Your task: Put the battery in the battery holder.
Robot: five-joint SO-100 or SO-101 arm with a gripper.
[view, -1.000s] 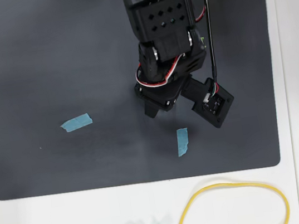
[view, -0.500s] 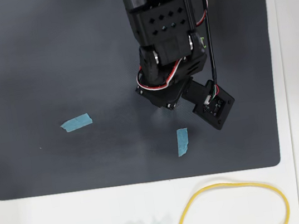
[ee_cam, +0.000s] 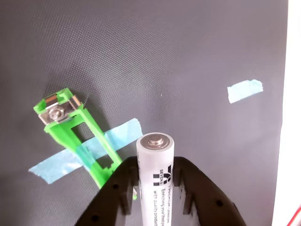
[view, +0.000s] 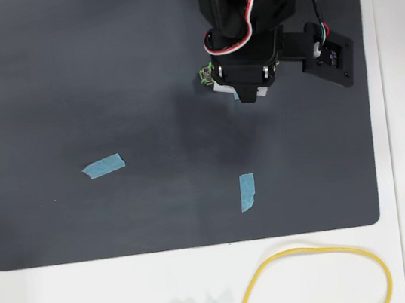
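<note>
The gripper point(ee_cam: 155, 186) held the battery point(ee_cam: 155, 174) clamped between its fingers, just right of the holder point(ee_cam: 77, 136), apparently above it, on the mat point(ee_cam: 188, 56).

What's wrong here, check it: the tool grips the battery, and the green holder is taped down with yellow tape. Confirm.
One detail is wrong: the tape across the holder is blue, not yellow, as the wrist view shows. The tool does grip the battery.
</note>
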